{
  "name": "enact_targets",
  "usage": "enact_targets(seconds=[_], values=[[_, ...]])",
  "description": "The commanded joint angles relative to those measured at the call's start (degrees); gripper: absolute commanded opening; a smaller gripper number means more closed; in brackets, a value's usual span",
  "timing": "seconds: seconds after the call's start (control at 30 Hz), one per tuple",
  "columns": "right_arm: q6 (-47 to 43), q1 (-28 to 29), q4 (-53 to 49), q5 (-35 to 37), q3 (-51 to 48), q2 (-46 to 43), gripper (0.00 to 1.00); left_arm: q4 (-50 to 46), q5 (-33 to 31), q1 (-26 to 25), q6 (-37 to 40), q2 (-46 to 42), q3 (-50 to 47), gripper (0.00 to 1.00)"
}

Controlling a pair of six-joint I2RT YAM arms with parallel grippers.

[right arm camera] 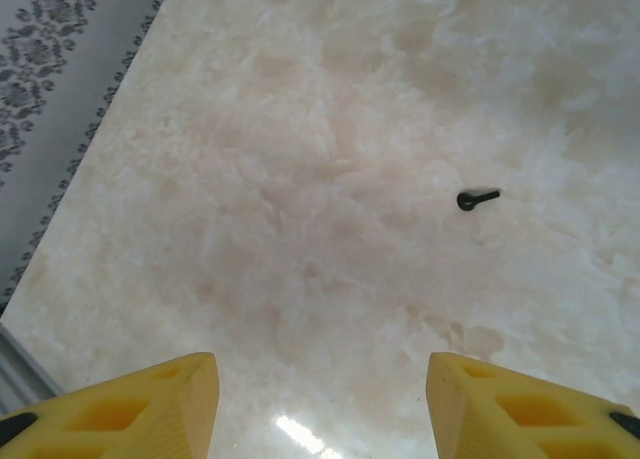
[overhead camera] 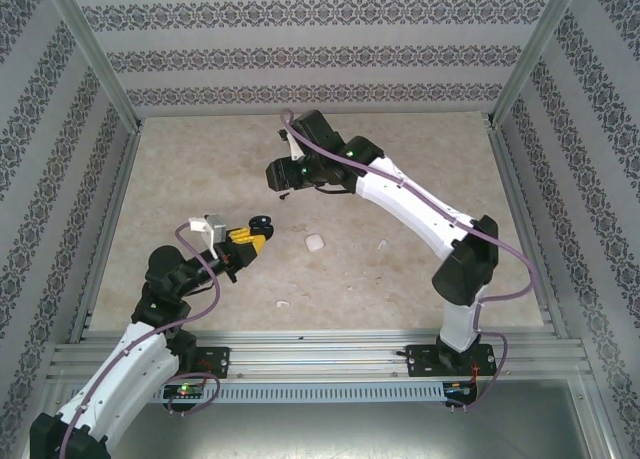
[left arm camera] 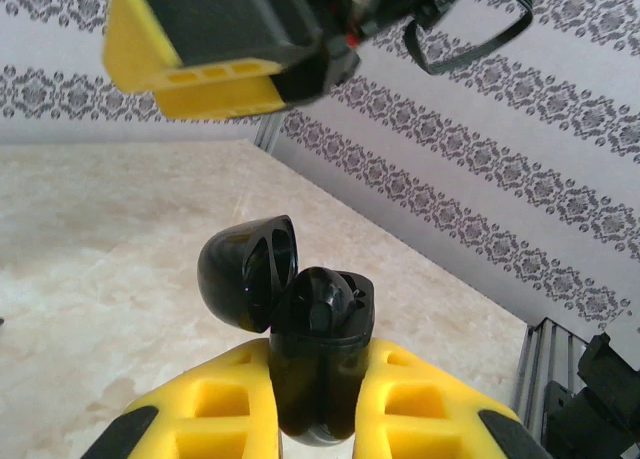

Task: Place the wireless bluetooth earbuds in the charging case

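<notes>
White earbud [overhead camera: 283, 303], the thing nearest the arm bases, lies flat on the desk [overhead camera: 190, 169] close to its near edge. Its long axis runs roughly side to side in the top view, and it is too small to tell which end is the tip.

Just beyond it and to the left, the left tool [overhead camera: 252, 237] is clamped on the black charging case [left arm camera: 315, 399]. The case stands lengthwise between the yellow fingers [left arm camera: 215, 409], mouth pointing away from the wrist. Its lid [left arm camera: 240, 274] is swung open and leans to the left in the left wrist view. A dark rounded shape sits in the mouth; I cannot tell whether it is an earbud.

Right of the case, a larger white piece [overhead camera: 315, 243] and a second white earbud [overhead camera: 382, 245] lie apart on the desk.

Farther out, the right tool [right arm camera: 320, 379] hovers above the desk with its fingers spread and nothing between them. Beyond its fingertips the black earbud [right arm camera: 477, 198] lies flat, round head to the left, stem pointing right and slightly up in the right wrist view.
</notes>
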Motion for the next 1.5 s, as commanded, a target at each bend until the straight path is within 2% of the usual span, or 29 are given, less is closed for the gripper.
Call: enact_targets(seconds=[0.0,0.3,0.57,0.87,1.17,1.47], values=[[-2.2,-1.1,-2.7,-0.4,5.5,4.8,0.56,-1.2,-1.6,0.1,1.2,-0.5,-0.7,0.00],[-3.8,-4.4,-6.6,-0.8,18.8,19.7,0.56,-1.1,-4.0,0.1,1.9,0.6,-1.9,0.00],[-5.1,-6.5,-5.8,-1.0,25.6,29.1,0.55,-0.7,-6.1,0.1,2.5,0.4,-2.5,0.00],[-12.1,-6.2,-5.5,-1.6,35.2,38.5,0.48,1.6,-7.8,0.2,1.7,1.4,-3.6,0.00],[-16.6,-6.2,-6.7,-6.5,36.5,44.1,0.52,3.9,-8.2,0.2,-0.3,2.2,-4.4,0.00],[-24.9,-5.4,-8.3,-3.0,37.2,46.8,0.59,4.2,-7.8,0.2,-1.2,2.1,-5.0,0.00]])
